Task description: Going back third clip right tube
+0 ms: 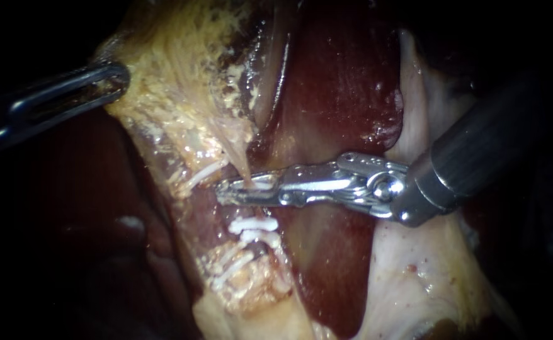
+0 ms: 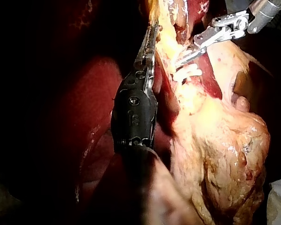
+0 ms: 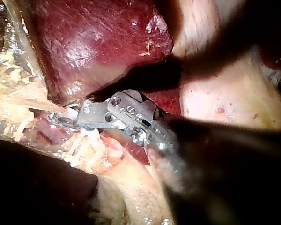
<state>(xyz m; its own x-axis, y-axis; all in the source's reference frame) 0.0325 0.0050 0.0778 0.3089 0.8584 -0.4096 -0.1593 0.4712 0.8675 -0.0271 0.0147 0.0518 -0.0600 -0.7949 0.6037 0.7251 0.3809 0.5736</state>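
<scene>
Starting nearest us, our right instrument (image 1: 226, 192) comes in from the right with its jaws slightly parted and straddling the right tube (image 1: 244, 165). A gap shows between them, and in it a white sliver (image 1: 261, 186) that may be the new clip; we cannot tell for sure. We judge this tube soft, thin, wet and easily torn, so nothing should take hold of it now. The way out calls for a straight pull along the shaft's own line, jaws apart, so they neither drag the strand nor catch anything. Just beside the jaws, on the same tube, sit two white clips (image 1: 252, 224), small and stiff, and likely to shift if knocked. Open room lies back along the shaft, over the pale tissue (image 1: 409, 277). The dark liver (image 1: 346, 82) rises close behind the jaws, and its edge leaves little slack there. Farthest off, our left instrument (image 1: 116, 79) has its jaws clamped on the yellow tissue (image 1: 176, 82), holding it taut, well apart from the clips.
</scene>
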